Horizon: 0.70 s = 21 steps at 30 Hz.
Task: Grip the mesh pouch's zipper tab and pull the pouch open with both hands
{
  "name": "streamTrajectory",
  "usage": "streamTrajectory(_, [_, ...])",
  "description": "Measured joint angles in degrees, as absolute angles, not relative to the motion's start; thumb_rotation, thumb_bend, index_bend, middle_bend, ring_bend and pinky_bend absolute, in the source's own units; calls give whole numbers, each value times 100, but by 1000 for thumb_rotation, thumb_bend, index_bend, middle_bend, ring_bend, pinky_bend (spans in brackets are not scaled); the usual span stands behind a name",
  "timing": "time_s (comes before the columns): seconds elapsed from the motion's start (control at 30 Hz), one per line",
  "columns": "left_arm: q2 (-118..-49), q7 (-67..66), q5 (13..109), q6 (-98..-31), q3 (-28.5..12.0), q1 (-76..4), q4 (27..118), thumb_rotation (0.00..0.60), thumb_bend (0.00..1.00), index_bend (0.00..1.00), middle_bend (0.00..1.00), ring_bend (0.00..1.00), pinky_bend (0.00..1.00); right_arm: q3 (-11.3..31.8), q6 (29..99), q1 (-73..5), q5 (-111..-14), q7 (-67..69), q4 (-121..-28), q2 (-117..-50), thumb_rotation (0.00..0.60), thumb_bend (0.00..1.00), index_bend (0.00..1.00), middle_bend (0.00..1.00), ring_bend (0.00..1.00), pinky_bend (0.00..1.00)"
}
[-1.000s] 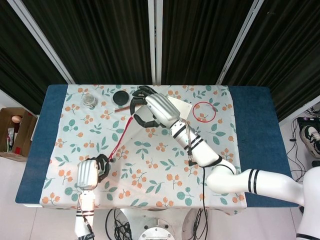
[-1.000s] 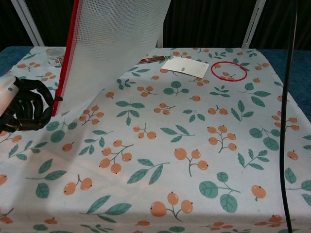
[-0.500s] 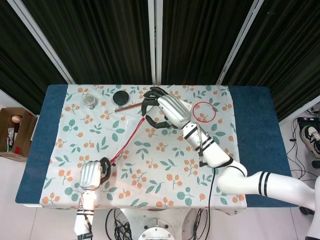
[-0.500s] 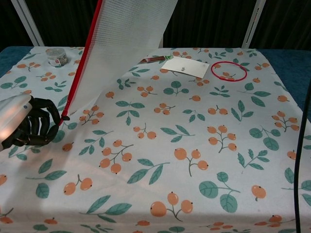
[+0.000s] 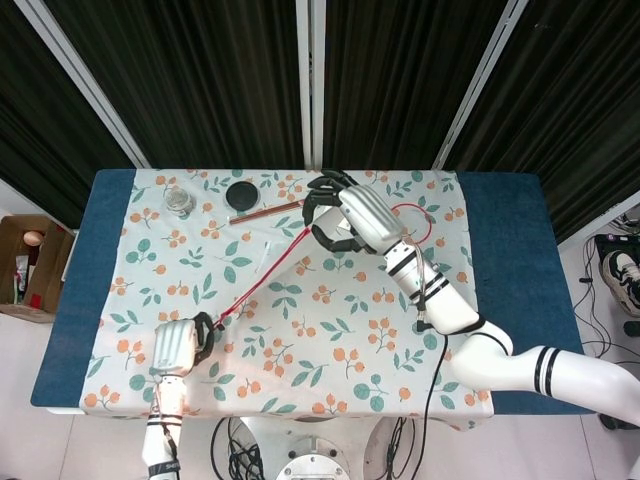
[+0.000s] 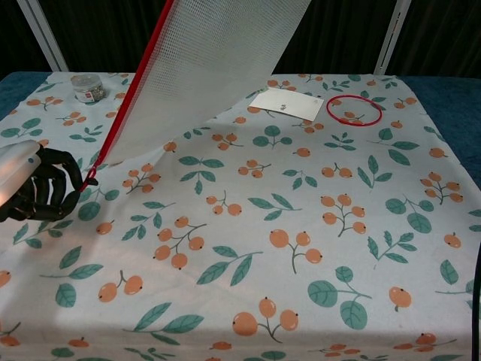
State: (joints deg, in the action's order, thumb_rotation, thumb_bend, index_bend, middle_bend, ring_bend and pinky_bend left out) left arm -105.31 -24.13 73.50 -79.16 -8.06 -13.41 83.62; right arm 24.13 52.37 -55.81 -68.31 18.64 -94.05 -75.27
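Black fingers of the left hand curl tight at the near left part of the table, pinching what looks like the zipper tab at the low end of the red zipper tape. From there the white mesh pouch with red zipper edge rises in a taut slant toward the far middle of the table, where the right hand grips its upper end with fingers wrapped round it; that grip shows only in the head view. The pouch hangs off the cloth for most of its length, its lower part sagging toward the floral tablecloth.

Judging by the drape, the pouch is light, limp and thin. It will fold rather than resist, so the zipper runs only while both ends stay under tension. The tab is small and could slip from the fingertips; the best hold is on the tab itself, with the other hand clamping the stiffer zipper edge, not the loose mesh.

Toward the far edge lie a white card, a red ring and a small glass jar.
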Motion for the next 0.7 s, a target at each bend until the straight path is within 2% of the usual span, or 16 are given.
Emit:
streamTrajectory(0.07, [-10427,-2479,7289,-7854,-796,-1348,8518,600,439,393,549,526,572,2381,5298,-5523,-6924,1925,-9411,-7520,600,487,867,409,203,106])
streamTrajectory(0.13, [-10291,-2502,7203,-7744,-791,-1358,8741,600,357,210,413,388,488,2306,5381,-5458,-7065,1945,-9407,-7533,600,487,863,404,203,106])
streamTrajectory(0.17, [-10175,-2491,7147,-7664,-795,-1365,8934,600,299,164,354,324,443,2261,5428,-5426,-7141,1947,-9401,-7546,600,487,856,401,203,106])
streamTrajectory(0.27, [-9797,-2366,7071,-7521,-820,-1379,9477,600,144,131,265,224,364,2051,5661,-5285,-7468,1950,-9355,-7634,600,487,801,383,203,106])
streamTrajectory(0.33, [-9549,-2229,7103,-7519,-848,-1375,9752,600,96,126,240,198,329,1844,5842,-5158,-7745,1972,-9305,-7715,600,486,732,363,200,106])
streamTrajectory(0.4, [-9338,-2090,7210,-7621,-889,-1356,9955,600,66,126,215,176,295,1634,5989,-5036,-7986,2017,-9254,-7786,600,479,608,325,177,96])
streamTrajectory(0.43, [-9283,-2058,7259,-7686,-909,-1346,10006,600,60,126,210,172,289,1488,6065,-4953,-8128,2058,-9222,-7823,600,467,509,295,153,81])
streamTrajectory(0.47, [-9211,-2025,7325,-7785,-937,-1332,10066,600,55,126,204,167,281,1378,6108,-4891,-8220,2089,-9202,-7843,600,460,463,281,141,73])
streamTrajectory(0.53, [-9099,-1984,7406,-7938,-989,-1309,10142,600,44,125,202,167,275,1131,6165,-4757,-8391,2132,-9166,-7858,600,395,271,219,89,33])
streamTrajectory(0.6, [-8989,-1939,7448,-8081,-1077,-1288,10191,600,34,125,202,167,269,925,6169,-4647,-8499,2102,-9157,-7815,600,321,123,158,41,7])
streamTrajectory(0.67, [-8915,-1885,7430,-8162,-1179,-1278,10194,600,27,125,202,166,266,739,6108,-4552,-8543,1959,-9186,-7685,600,254,50,105,15,1])
streamTrajectory(0.7, [-8888,-1862,7407,-8181,-1217,-1277,10187,600,23,125,202,166,264,680,6044,-4527,-8536,1877,-9217,-7607,600,173,9,51,1,0])
